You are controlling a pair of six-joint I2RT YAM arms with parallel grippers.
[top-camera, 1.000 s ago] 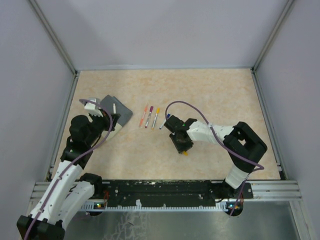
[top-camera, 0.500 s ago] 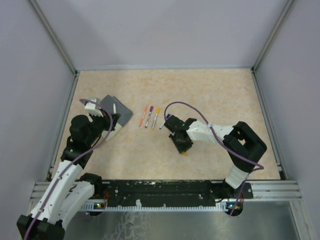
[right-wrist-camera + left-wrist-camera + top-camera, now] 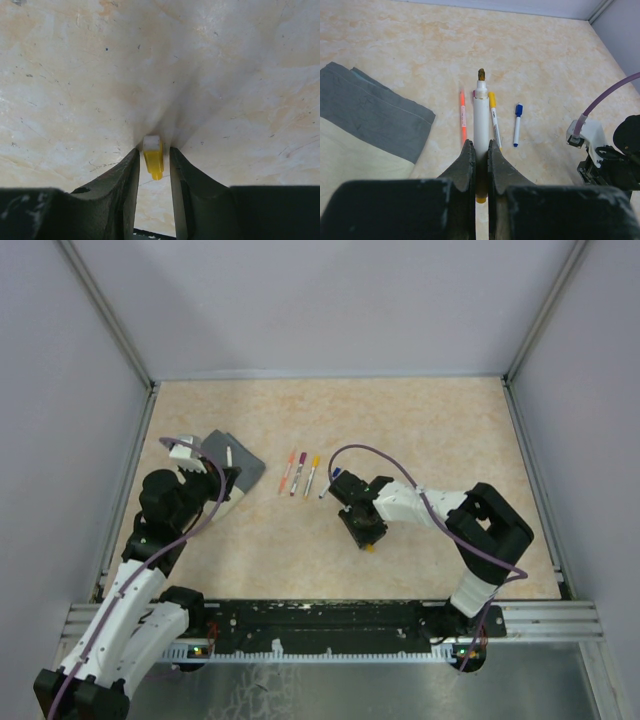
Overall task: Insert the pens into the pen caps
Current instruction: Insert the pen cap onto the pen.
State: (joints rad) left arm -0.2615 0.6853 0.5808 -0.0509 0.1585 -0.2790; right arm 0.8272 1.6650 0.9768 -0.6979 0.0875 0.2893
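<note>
My left gripper (image 3: 480,145) is shut on a white pen barrel (image 3: 481,117) with a brownish tip pointing away and a yellow rear end. In the top view it (image 3: 224,473) holds this pen (image 3: 229,455) above the folded grey and beige cloth. Capped pens lie in a row on the table: orange (image 3: 463,117), yellow (image 3: 493,117) and blue (image 3: 517,125); a magenta one (image 3: 300,472) is mostly hidden behind the held barrel. My right gripper (image 3: 154,150) points down at the table, its jaws slightly apart on either side of a small yellow pen cap (image 3: 153,157), with narrow gaps on both sides. The cap also shows in the top view (image 3: 370,547).
A folded grey and beige cloth lies at the left under my left gripper, also in the top view (image 3: 243,472). Metal frame posts and grey walls bound the table (image 3: 450,430). A purple cable (image 3: 380,452) arcs over my right arm.
Almost nothing: my right gripper has edged very slightly left over the yellow cap. The left arm and its pen have not moved.
</note>
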